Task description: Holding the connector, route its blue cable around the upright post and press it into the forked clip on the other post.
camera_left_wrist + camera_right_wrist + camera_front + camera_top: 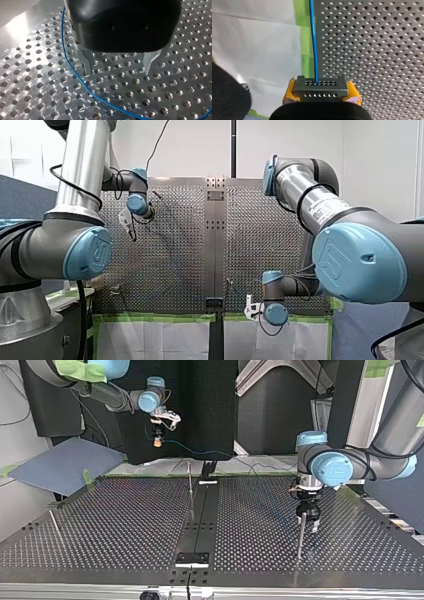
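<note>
Connector (321, 86) — pinched in my right gripper (322, 92); my left gripper (117, 72) splayed — joint cap (89, 254) marked UR.

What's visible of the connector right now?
The connector is a dark rectangular block with two rows of small holes on its face. The blue cable leaves an upper-row hole and runs straight ahead. My right gripper's yellow pads clamp its two ends, near the perforated table's edge.
</note>
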`<action>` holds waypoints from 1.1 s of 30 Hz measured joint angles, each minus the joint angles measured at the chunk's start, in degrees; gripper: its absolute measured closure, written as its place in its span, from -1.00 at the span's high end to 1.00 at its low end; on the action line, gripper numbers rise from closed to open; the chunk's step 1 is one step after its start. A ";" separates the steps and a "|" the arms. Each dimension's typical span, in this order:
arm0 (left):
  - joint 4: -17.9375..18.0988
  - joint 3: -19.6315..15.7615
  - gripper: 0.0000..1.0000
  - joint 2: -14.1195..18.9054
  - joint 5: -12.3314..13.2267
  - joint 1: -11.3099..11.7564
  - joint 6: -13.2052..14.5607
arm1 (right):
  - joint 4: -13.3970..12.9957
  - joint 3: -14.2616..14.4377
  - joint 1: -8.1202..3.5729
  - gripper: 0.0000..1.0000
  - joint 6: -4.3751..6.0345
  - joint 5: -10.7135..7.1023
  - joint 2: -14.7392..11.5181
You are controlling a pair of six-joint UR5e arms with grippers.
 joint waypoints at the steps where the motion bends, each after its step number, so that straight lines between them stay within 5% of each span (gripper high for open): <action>1: -0.05 -0.01 1.00 0.00 0.00 -0.03 0.00 | 0.31 -0.02 -0.20 -1.00 0.05 -0.55 -0.71; 14: -0.87 -0.01 1.00 0.00 0.01 -0.08 -0.11 | 2.02 -0.04 -0.85 -1.00 -0.17 -5.94 -7.28; 25: -2.34 -0.02 1.00 0.00 -0.98 -0.08 -0.18 | 3.38 0.92 -0.90 -1.00 -1.24 -6.39 -12.00; 33: -4.18 -0.01 1.00 0.00 -1.34 -0.08 -0.08 | 2.05 3.32 -1.18 -1.00 -1.92 -6.08 -12.53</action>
